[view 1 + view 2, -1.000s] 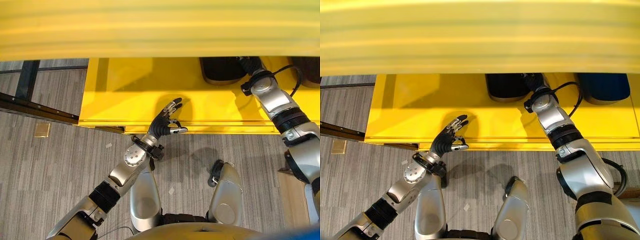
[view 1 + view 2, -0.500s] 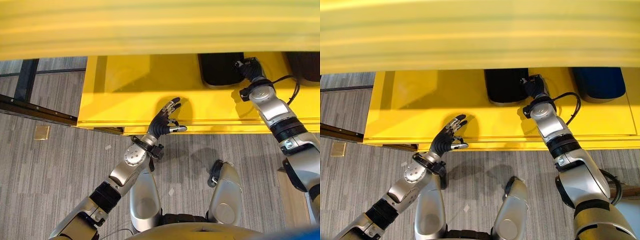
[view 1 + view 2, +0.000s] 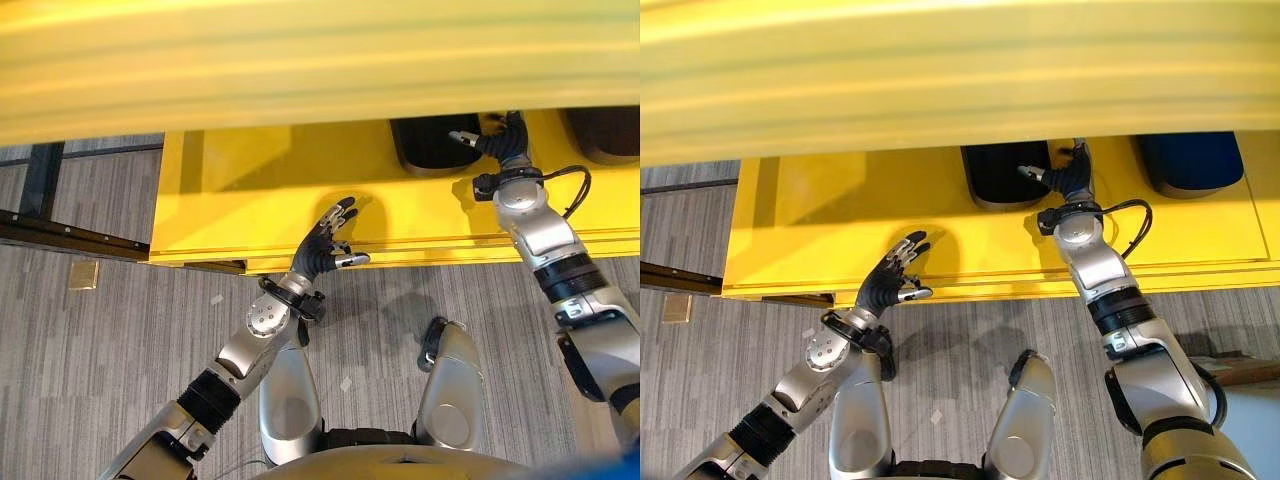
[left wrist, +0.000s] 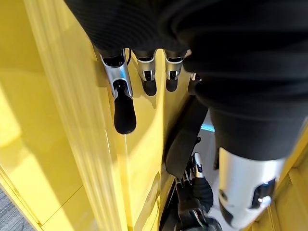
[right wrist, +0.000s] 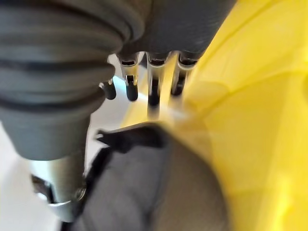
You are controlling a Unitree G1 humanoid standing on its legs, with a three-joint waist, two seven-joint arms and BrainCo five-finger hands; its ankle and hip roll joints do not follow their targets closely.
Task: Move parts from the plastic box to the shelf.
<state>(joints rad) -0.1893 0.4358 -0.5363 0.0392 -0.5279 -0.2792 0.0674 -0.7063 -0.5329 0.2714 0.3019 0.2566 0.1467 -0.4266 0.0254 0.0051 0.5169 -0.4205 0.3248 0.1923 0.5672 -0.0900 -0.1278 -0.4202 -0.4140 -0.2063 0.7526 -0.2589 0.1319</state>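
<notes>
A black part [image 3: 1002, 176] lies at the back of the yellow shelf board [image 3: 840, 230], and a dark blue one [image 3: 1190, 164] lies further right. My right hand [image 3: 1066, 180] is open, its fingers spread, at the black part's right edge and holding nothing. In the right wrist view its straight fingers [image 5: 153, 82] reach past the black part [image 5: 144, 187]. My left hand [image 3: 890, 282] is open and empty over the board's front edge, with its fingers [image 4: 123, 103] straight against the yellow surface.
An upper yellow shelf board [image 3: 300, 60] overhangs the back of the lower one and hides the parts' far ends. Grey carpet lies in front. A black rail [image 3: 70, 235] and a small tan piece [image 3: 83, 274] are on the floor at left.
My right hand has come back out from under the upper board and spread its fingers beside the black part. The left hand has stayed put; the view shifted slightly.
</notes>
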